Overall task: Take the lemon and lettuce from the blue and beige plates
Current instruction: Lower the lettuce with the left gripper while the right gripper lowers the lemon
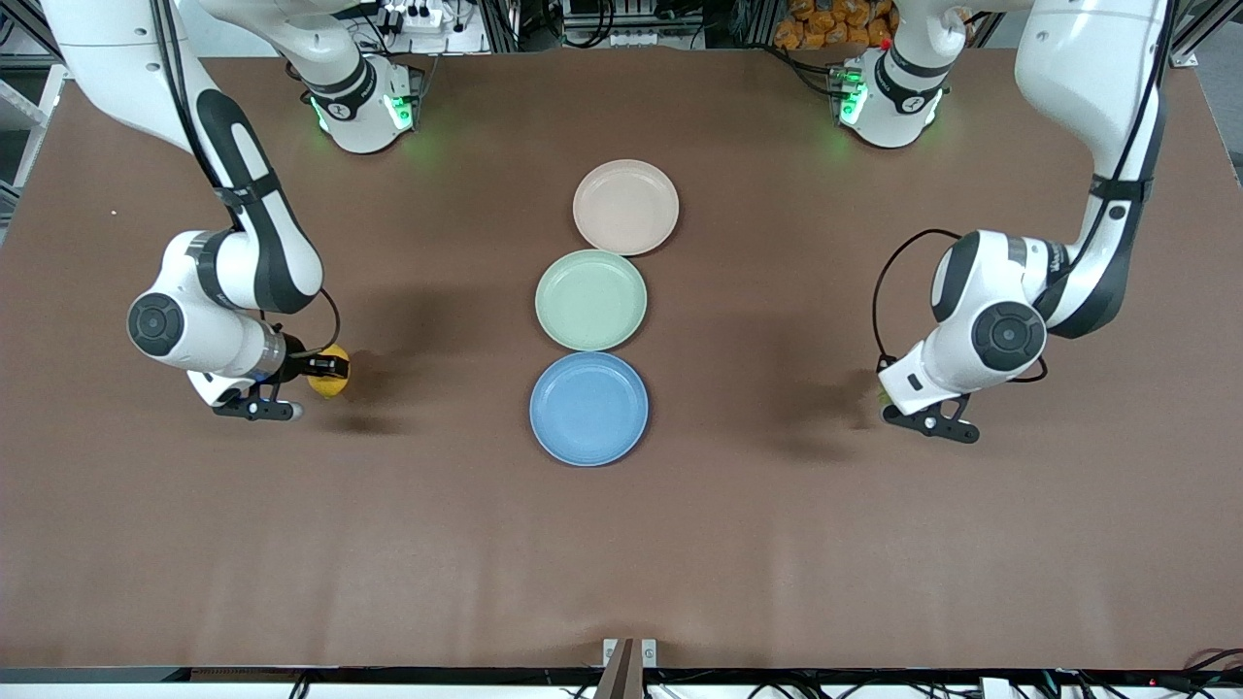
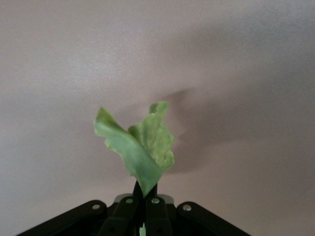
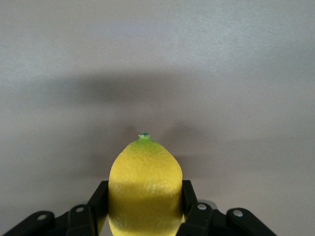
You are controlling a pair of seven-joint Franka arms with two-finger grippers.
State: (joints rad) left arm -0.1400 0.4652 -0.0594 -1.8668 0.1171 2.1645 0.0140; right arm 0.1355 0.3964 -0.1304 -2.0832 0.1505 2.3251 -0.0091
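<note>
My right gripper (image 1: pixel 326 368) is shut on the yellow lemon (image 1: pixel 328 382) and holds it over bare table toward the right arm's end. In the right wrist view the lemon (image 3: pixel 145 182) sits between the gripper's (image 3: pixel 145 192) two fingers. My left gripper (image 1: pixel 887 392) is over bare table toward the left arm's end. In the left wrist view this gripper (image 2: pixel 145 190) is shut on the stem end of the green lettuce (image 2: pixel 140 146). In the front view the arm hides most of the leaf. The blue plate (image 1: pixel 588 409) and the beige plate (image 1: pixel 625 207) lie empty at the table's middle.
A mint-green plate (image 1: pixel 590 299) lies empty between the beige and blue plates, the three in a row, the blue one nearest the front camera. The brown table (image 1: pixel 621 544) stretches wide around them. The arm bases stand along the table's farthest edge.
</note>
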